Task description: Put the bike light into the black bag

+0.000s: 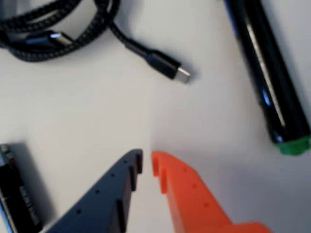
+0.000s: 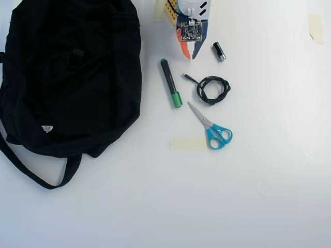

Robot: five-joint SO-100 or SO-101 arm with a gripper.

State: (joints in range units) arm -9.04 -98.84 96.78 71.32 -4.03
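While it hangs over the bench, end effector (image 1: pixel 146 162) (image 2: pixel 190 55): clenched almost shut, with a thin slit between the dark blue finger and the orange one, and nothing held in it.
Bike light: cannot be made out in either view; no red-faced gadget lies on the open bench.
Black bag (image 2: pixel 67 77): fills the upper left of the overhead view, slumped flat, well apart from the end effector; its strap (image 2: pixel 31 173) loops out at the lower left and a small white label (image 2: pixel 47 128) shows near its lower edge.
Green-capped marker (image 2: pixel 170 82) (image 1: pixel 272 73): lies just right of the bag in the overhead view, near the end effector's tips.
Coiled cable (image 2: pixel 213 89) (image 1: pixel 58 34): below and right of the tips in the overhead view, its plug pointing towards the marker.
Battery (image 2: pixel 219 51) (image 1: pixel 14 194): just right of the end effector in the overhead view.
Scissors (image 2: pixel 212 126): blue-handled, below the cable, handles touching a strip of tape (image 2: pixel 187 143).
Bench (image 2: pixel 232 196): white.
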